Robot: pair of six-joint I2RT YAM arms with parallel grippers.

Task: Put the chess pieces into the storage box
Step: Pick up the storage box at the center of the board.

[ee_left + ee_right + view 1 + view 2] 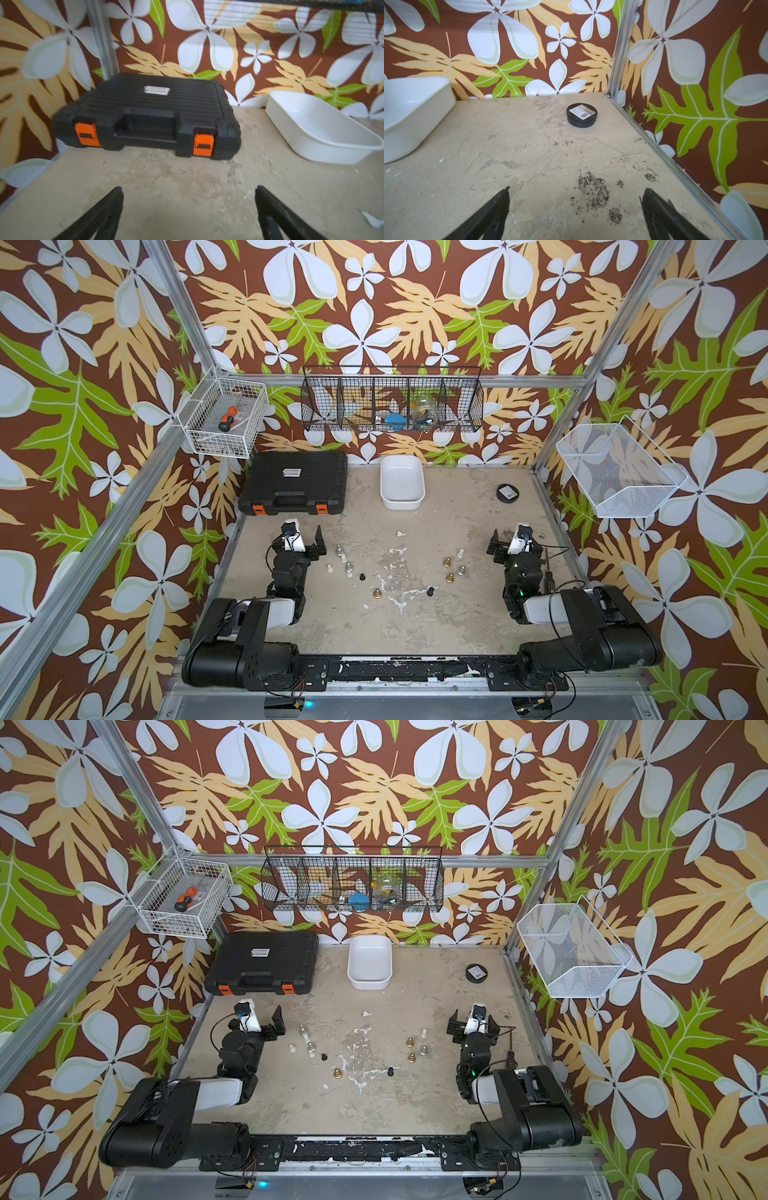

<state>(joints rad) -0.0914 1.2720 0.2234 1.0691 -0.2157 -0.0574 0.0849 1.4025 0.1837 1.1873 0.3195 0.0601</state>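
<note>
Sitting folded at the near edge of the desk, both arms match: base links low at the near corners, elbows bent back, forearms running toward the far edge, wrists about level. On the left side, the left end effector hovers low by the left edge, jaws wide and empty, facing the black case in the far left corner. Same pose for the right end effector by the right edge: jaws wide and empty, facing the round black tin near the far right corner. All chess pieces are on the desk between the two end effectors, none touched. Six are just beside the left one and four near the right one. A gold piece and a black piece sit toward the near middle. At the middle of the far edge, the storage box is beside the case, well apart from the pieces, its interior bare white.
</note>
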